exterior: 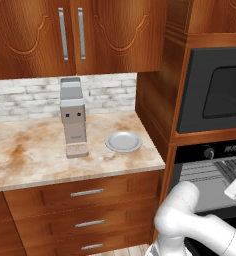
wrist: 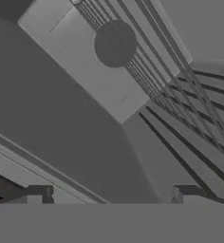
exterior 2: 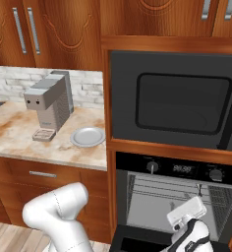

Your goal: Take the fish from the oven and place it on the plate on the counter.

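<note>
While the claw [wrist: 109, 194] stands wide and empty inside the oven [exterior 2: 172, 197], racks [wrist: 180, 95] run upper right of frame; fish not discernible.

Pale grey plate [exterior: 123, 141], rust-veined beige counter [exterior: 30, 150]

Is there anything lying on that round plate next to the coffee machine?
No, the plate sits bare on the counter beside the coffee machine, with nothing on it.
</note>
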